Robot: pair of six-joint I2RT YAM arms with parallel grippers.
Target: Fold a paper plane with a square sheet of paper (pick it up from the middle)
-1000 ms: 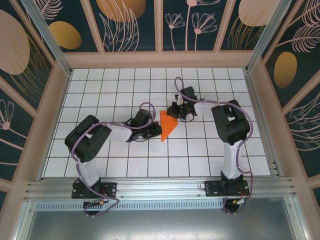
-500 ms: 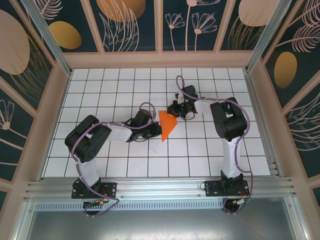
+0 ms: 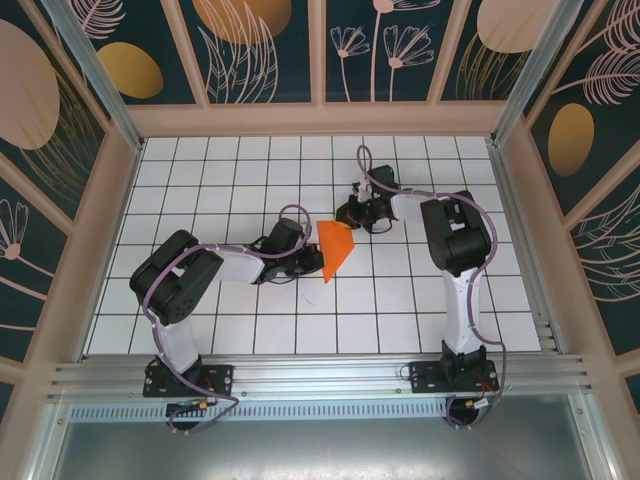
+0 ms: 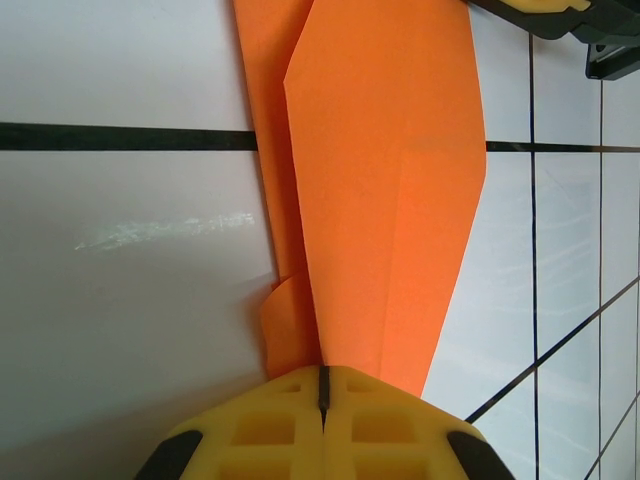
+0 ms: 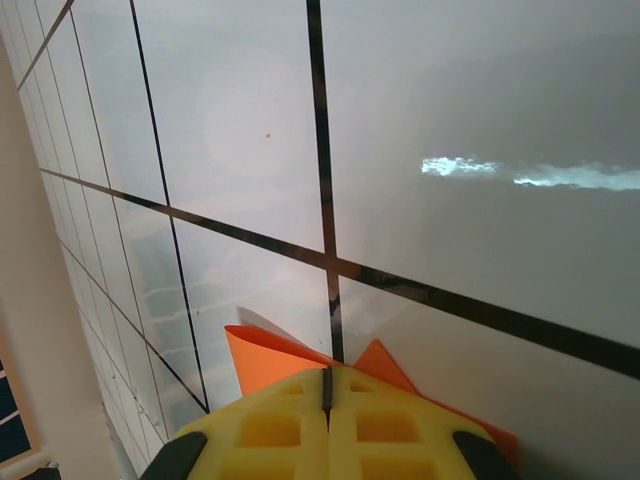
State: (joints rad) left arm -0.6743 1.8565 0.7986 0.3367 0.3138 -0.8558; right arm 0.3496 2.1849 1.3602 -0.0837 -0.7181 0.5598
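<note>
You count one folded orange paper [image 3: 337,250]; two arms, the left arm [image 3: 185,280] and the right arm [image 3: 458,240]; two grippers, the left gripper [image 3: 313,262] and the right gripper [image 3: 347,213]; one tiled table [image 3: 200,180].

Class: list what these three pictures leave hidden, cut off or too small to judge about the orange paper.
- Left wrist: the paper runs off the top edge; the left gripper covers its near end.
- Right wrist: the right gripper covers most of it.
- Top view: too small to tell how it is folded, or whether the shut jaws pinch or merely press it.
</note>
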